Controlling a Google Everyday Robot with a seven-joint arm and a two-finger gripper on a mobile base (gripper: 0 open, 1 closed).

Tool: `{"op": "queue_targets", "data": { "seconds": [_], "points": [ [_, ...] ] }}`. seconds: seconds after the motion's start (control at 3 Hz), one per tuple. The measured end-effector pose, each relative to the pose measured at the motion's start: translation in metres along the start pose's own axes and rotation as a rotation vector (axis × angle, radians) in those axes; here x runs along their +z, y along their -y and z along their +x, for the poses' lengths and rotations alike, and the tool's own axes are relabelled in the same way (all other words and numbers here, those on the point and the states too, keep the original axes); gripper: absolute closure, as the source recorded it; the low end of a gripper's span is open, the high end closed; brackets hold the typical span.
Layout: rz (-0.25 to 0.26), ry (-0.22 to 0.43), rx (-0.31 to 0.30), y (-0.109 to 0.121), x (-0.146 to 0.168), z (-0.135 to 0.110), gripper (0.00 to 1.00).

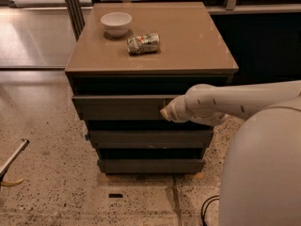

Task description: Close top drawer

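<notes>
The top drawer (117, 106) is a wide dark grey-brown front panel just under the cabinet's tan top. It stands partly open, with a wide dark gap above it. My gripper (164, 112) is at the end of the white arm that reaches in from the right. Its tip presses against the drawer front, right of the panel's middle. The arm's white wrist hides the right part of the panel.
A white bowl (116, 22) and a crushed can (143, 43) lie on the cabinet top (188, 41). Two narrower grey drawer fronts (150, 138) sit below. A cable (209, 208) lies on the speckled floor at the lower right; a metal bar (11, 159) is at the left.
</notes>
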State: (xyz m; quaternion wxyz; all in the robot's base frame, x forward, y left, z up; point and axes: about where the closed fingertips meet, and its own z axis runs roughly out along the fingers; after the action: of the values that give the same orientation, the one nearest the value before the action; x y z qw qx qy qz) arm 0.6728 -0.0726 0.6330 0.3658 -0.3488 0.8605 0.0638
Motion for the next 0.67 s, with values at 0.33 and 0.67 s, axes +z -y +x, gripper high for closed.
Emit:
{"op": "queue_targets", "data": {
  "seconds": [0.33, 0.67],
  "points": [
    [0.047, -0.013, 0.054, 0.017, -0.004, 0.013, 1.00],
    [0.089, -0.007, 0.094, 0.029, -0.009, 0.021, 1.00]
  ]
}}
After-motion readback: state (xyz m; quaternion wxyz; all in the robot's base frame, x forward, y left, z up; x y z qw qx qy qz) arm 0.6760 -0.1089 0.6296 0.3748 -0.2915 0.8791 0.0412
